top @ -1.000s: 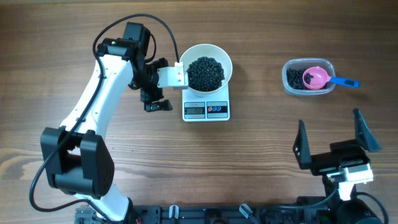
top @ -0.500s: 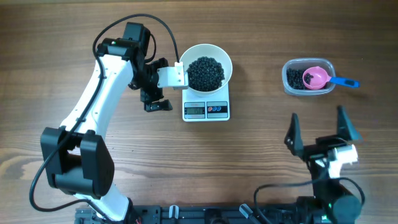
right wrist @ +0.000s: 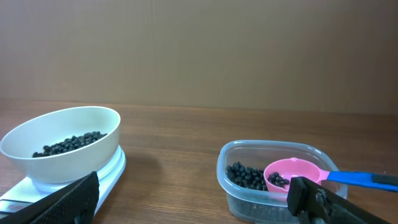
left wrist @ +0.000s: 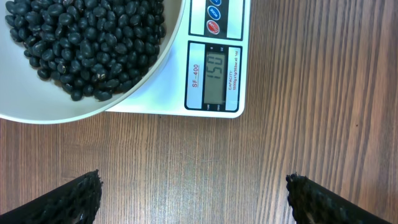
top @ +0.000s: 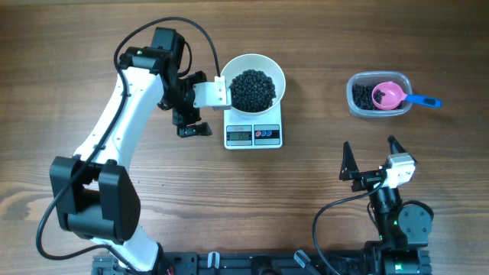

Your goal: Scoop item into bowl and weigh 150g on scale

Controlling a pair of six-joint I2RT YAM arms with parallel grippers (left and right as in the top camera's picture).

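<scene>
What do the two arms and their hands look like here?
Left arm: white links, black joints, black cable looping off its top. Left hand: black, with a white block. Right arm: black, thin black cable. Right hand: black pointed fingers, white wrist block.

Robot lab test bench. Wood-grain surface [top: 306, 191], plain tan wall [right wrist: 199, 50] behind scale [top: 254, 135]. White left arm [top: 114, 130] left of scale, dark right arm [top: 399, 221] right of it.
</scene>
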